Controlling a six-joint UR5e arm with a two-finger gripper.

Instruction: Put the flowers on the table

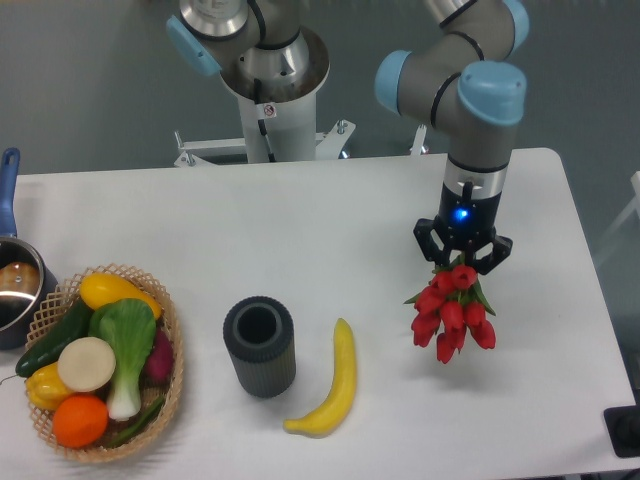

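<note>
The flowers (452, 312), a bunch of red tulip buds with green leaves, hang bud-end down over the right part of the white table (300, 230). My gripper (462, 266) points down at a slant and is shut on the top of the bunch, where the stems are hidden between the fingers. The lowest buds are close to the tabletop; I cannot tell whether they touch it.
A dark ribbed cylinder vase (260, 345) stands front centre, with a yellow banana (333, 385) lying to its right. A wicker basket (172, 340) of produce sits at the front left, and a blue-handled pot (14, 280) at the left edge. A second arm's base (270, 90) stands behind the table.
</note>
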